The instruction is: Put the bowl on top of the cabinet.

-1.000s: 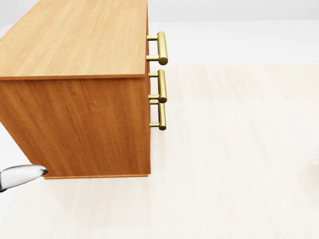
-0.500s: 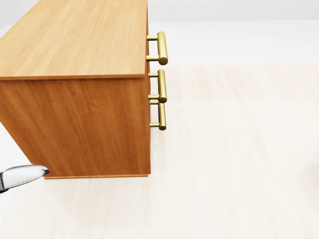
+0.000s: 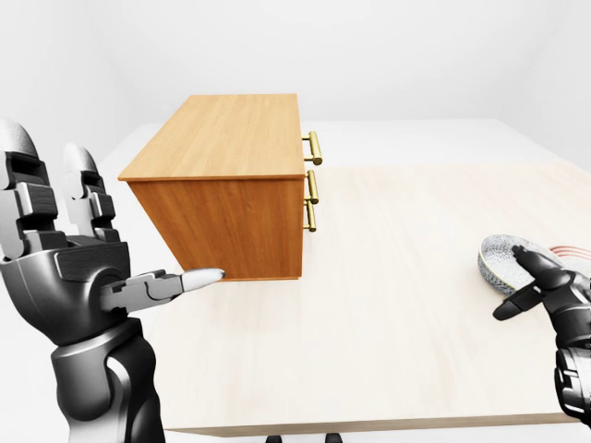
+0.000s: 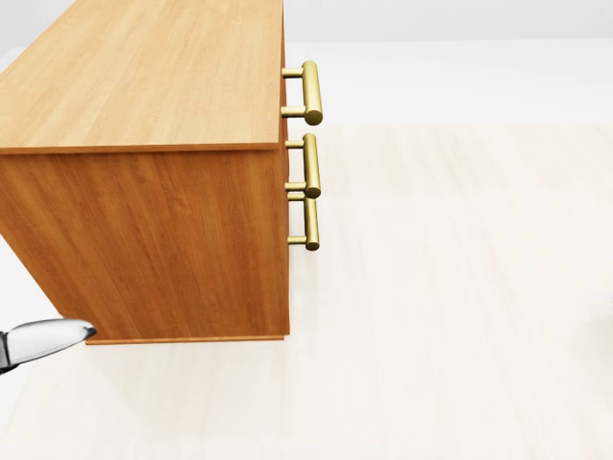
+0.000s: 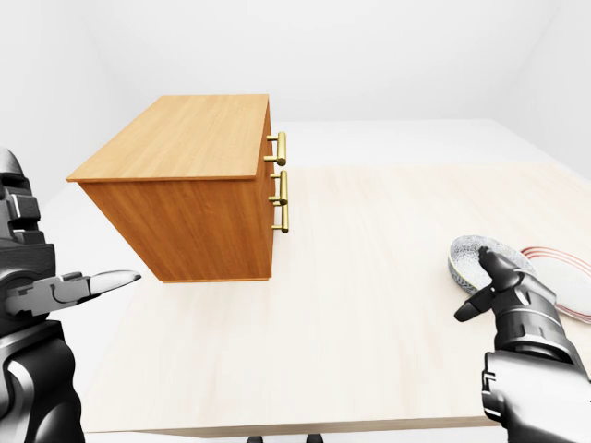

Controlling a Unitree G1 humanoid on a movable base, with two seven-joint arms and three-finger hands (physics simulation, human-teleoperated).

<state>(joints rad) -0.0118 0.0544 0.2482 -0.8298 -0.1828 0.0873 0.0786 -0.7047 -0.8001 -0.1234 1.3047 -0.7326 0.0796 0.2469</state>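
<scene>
Barely anything is changing this past second: the left hand (image 3: 69,268), fingers spread wide, is only drifting a touch beside the cabinet (image 3: 231,157) near the desk's (image 5: 351,323) left edge. The bowl (image 5: 464,254) is sitting by the desk's right edge with the right hand (image 5: 517,295) curling at its rim. I cannot tell whether it is gripping, so the lift is likely not begun.

Left hand (image 3: 69,277): 3 fingers (image 3: 28,198) in blocky, glossy gunmetal-grey shells with black seams at the joints and rounded ends. 1 finger tip (image 4: 48,337) tapers to a pale silver point. Left forearm (image 3: 111,388): smooth, rounded casing, dark grey with bright highlights. Right hand (image 5: 517,297): same segmented build, darker, near black. Right forearm (image 5: 536,397): dark grey casing with panel seams and stepped collars at the wrist.
</scene>
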